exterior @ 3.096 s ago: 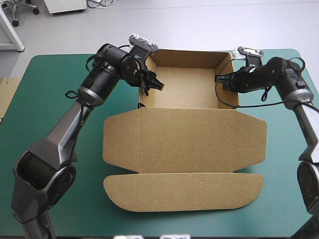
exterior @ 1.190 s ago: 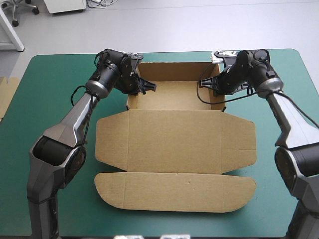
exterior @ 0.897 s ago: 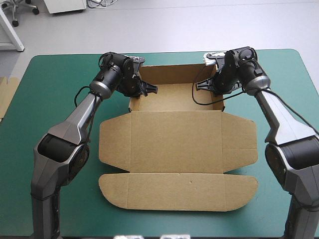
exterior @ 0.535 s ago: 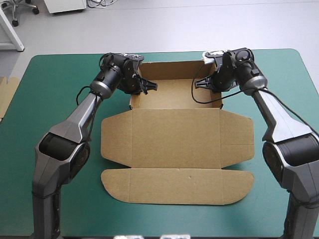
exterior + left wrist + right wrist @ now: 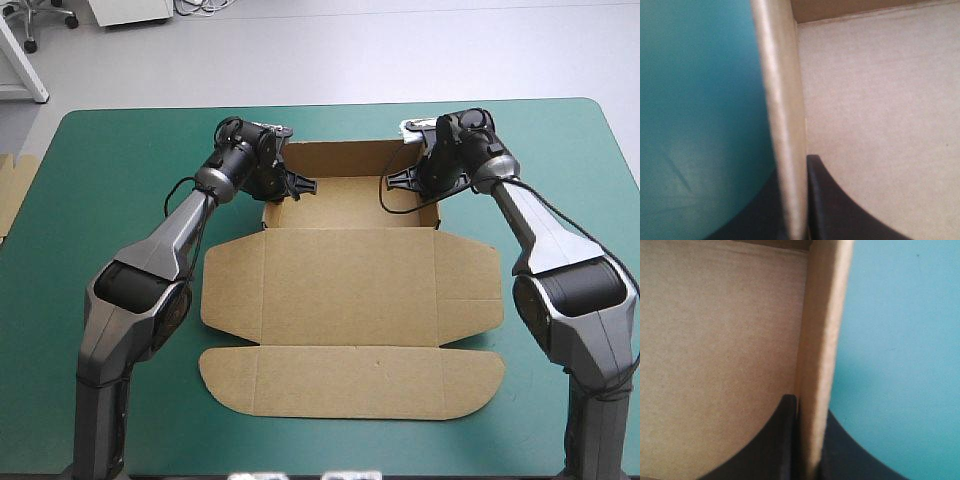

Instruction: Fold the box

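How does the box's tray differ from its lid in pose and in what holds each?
The tray has its walls raised; the lid lies flat on the teal-green cover. The tray sits farther from the robot, the lid nearer and wider. The left gripper and right gripper each pinch a side wall of the tray; nothing holds the lid. Both are brown board, joined along one fold.
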